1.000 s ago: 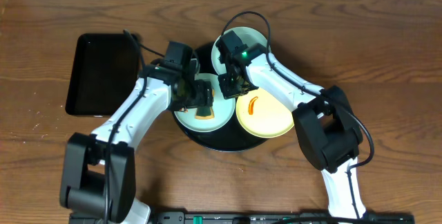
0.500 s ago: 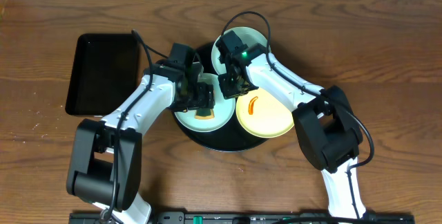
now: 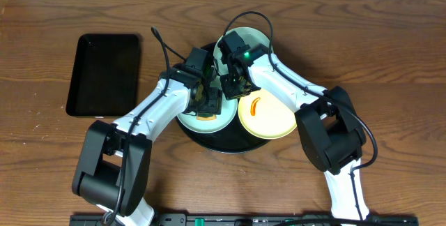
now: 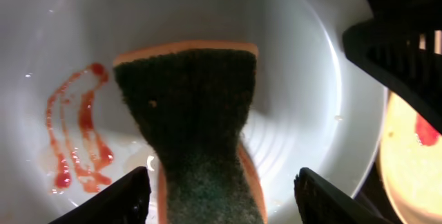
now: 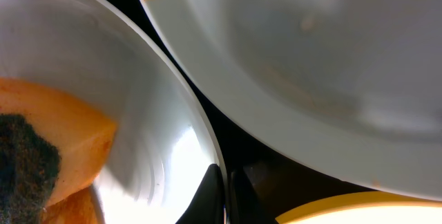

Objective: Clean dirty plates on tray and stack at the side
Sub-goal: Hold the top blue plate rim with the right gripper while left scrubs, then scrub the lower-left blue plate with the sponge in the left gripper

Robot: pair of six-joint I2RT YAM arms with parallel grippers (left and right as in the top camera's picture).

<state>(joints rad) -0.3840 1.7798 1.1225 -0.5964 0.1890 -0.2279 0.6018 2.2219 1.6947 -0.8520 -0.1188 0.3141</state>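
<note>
**A:** What is the left pincer (image 4: 221,186) doing?

**B:** It is part open over a sponge (image 4: 197,120) in the bowl of the front plate (image 3: 202,123), not yet gripping it. The sponge's dark green face is turned up to the wrist camera, and orange foam shows along its far edge.

**A:** Is that plate dirty?

**B:** Yes. In the wrist view, thin red sauce (image 4: 76,141) streaks lie to the left of the sponge, apart from it.

**A:** And the right pincer (image 5: 224,195)?

**B:** Its tips are drawn together on the same plate's rim, on the side nearest the yellow plate (image 3: 272,118). The jaws look clenched on that rim, with only a sliver between them.

**A:** Where are the other plates?

**B:** The yellow plate sits front right and has an orange-red smear (image 3: 256,105). The rear plate (image 3: 254,41) is pale mint and lies on the far side, partly under the right arm. All three are on the round black tray (image 3: 216,146), which is in the middle of the bench (image 3: 390,58).

**A:** Is there anything else?

**B:** An oblong tray (image 3: 104,72), also black, lies to the left, well apart from the round one.
</note>
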